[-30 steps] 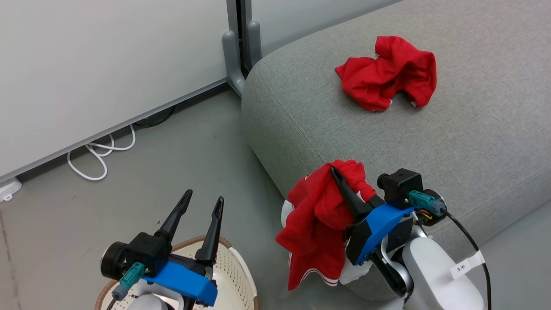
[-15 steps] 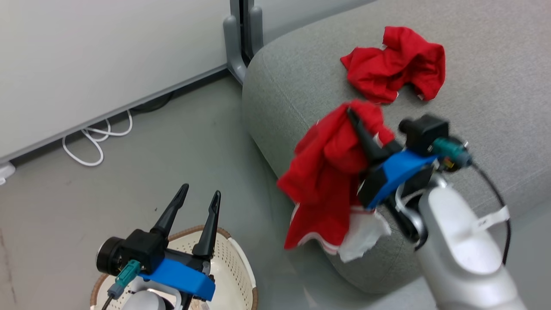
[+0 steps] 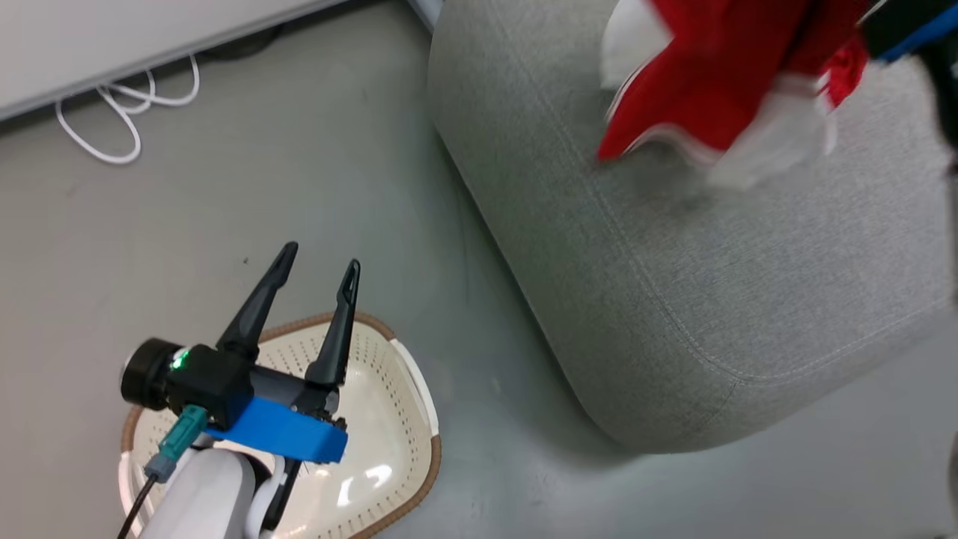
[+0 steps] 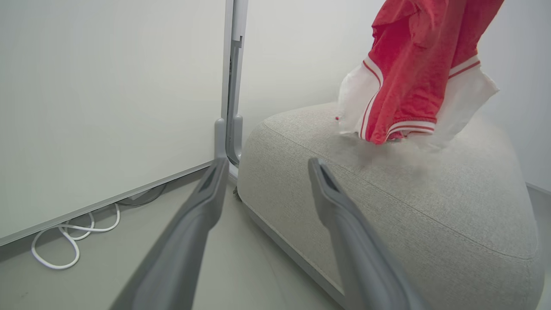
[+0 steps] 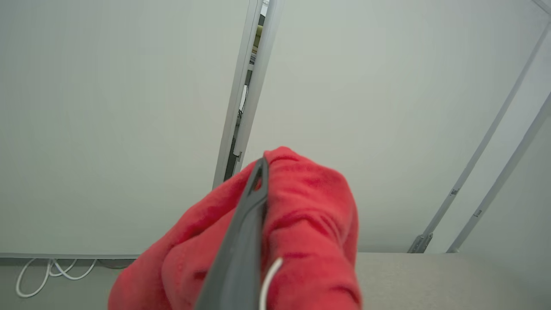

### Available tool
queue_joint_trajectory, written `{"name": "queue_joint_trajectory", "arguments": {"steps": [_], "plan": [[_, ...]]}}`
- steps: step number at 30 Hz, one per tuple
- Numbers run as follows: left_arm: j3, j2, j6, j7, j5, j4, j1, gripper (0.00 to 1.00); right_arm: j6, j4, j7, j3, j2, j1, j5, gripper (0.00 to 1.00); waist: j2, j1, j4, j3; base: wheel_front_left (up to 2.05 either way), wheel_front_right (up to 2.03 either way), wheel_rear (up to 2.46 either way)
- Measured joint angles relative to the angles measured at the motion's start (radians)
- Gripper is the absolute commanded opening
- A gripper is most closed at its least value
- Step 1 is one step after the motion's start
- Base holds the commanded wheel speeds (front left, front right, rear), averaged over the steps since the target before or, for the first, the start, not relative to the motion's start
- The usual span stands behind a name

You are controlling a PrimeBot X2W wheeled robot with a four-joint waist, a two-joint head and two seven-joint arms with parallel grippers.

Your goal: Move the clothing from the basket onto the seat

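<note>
We count two garments (image 3: 718,75), one basket (image 3: 410,385), one seat (image 3: 711,284) | our right fingers (image 5: 245,224) clench one garment; it hangs lengthwise downward, hem over the seat | our left fingers (image 3: 258,301) spread, empty, above the basket

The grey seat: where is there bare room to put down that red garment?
The seat is bare from below the dangling red garment down to its rounded near corner and stitched edge seam. It is crowded at the far part, where the garment hangs over it from the shut right hand.
</note>
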Motion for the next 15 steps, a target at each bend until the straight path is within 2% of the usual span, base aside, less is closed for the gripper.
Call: {"name": "queue_joint_trajectory", "arguments": {"steps": [8,15], "plan": [[-0.005,0.044,0.0,0.008,0.027,-0.067,-0.076,1.0,0.0,0.015,-0.009,-0.122,-0.108,-0.146,-0.024,0.0,0.0,0.0,0.019,0.137,0.0,0.0,0.0],[-0.006,0.079,0.0,0.034,0.044,-0.138,-0.13,1.0,0.0,0.121,-0.059,-0.214,-0.115,-0.134,-0.059,0.0,0.0,0.0,0.041,0.252,0.0,0.0,0.0]]}}
